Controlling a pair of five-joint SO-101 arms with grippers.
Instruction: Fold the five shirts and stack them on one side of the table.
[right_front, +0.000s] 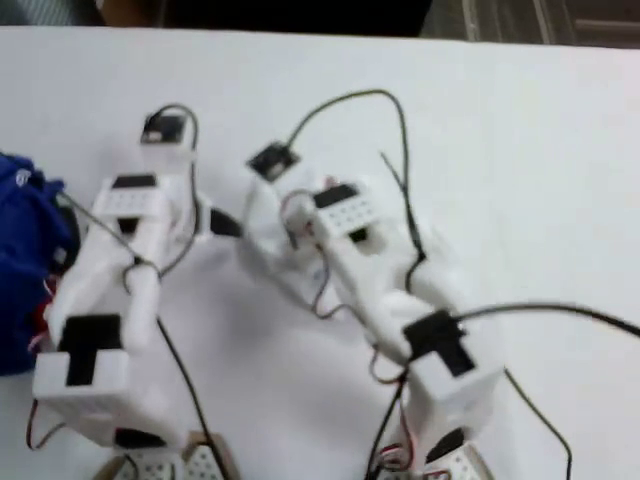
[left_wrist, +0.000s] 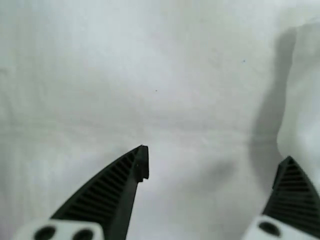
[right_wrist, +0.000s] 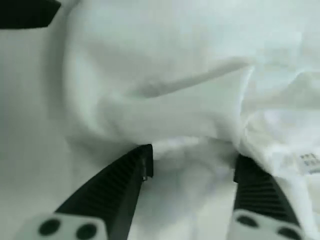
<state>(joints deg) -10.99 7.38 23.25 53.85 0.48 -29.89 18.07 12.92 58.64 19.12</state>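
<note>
The white table (right_front: 520, 150) lies under both my arms. The biggest thing on it is the white shirt (right_wrist: 165, 90), bunched in soft ridges directly ahead of my right gripper (right_wrist: 194, 157) and running in between its fingers. That gripper is spread wide with nothing pinched, and a rumpled fold sits right at the fingertips. My left gripper (left_wrist: 215, 153) is likewise spread wide and empty, hanging over a pale, faintly creased surface (cloth or bare table, I cannot tell) with a raised white edge off to one side of it. The blue shirt (right_front: 25, 260) lies heaped well apart from both grippers, out beyond my left arm at the table's edge. I judge the step in hand to be getting hold of the white shirt so it can be spread for folding. To do that well, I should bite a single layer at a hem or corner rather than the thick bunch and close fully before lifting. My left gripper should then take a second corner, so the cloth pulls flat instead of twisting. The right wrist view gives me the folds and a small sewn label (right_wrist: 307, 161) just beside one finger — detail that melts into the white table in the high view. The high view, in turn, gives me the blue shirt and how my two arms stand to each other.
</note>
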